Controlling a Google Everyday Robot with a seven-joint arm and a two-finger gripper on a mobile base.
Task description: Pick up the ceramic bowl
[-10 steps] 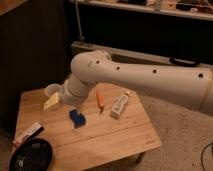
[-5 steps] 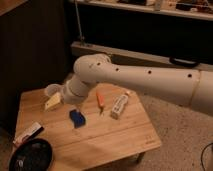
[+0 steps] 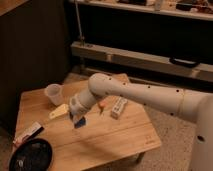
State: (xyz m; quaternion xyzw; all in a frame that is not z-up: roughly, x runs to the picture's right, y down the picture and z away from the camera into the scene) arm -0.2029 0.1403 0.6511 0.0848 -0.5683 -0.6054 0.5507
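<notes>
The ceramic bowl (image 3: 30, 156) is wide, shallow and glossy black, and sits at the near left corner of the wooden table (image 3: 125, 135), partly cut off by the frame's bottom edge. My white arm reaches in from the right. Its gripper (image 3: 75, 116) hangs over the middle of the table, high up, in front of a small blue object (image 3: 80, 122) in the view. The gripper is open and holds nothing. It is well up and to the right of the bowl, not touching it.
A translucent plastic cup (image 3: 53, 93) stands at the back left. An orange item (image 3: 102, 105), a white box (image 3: 119, 107) and a red-and-white packet (image 3: 29, 133) lie on the table. Dark shelving stands behind.
The arm has lowered, uncovering the plastic cup. The bowl has not moved.
</notes>
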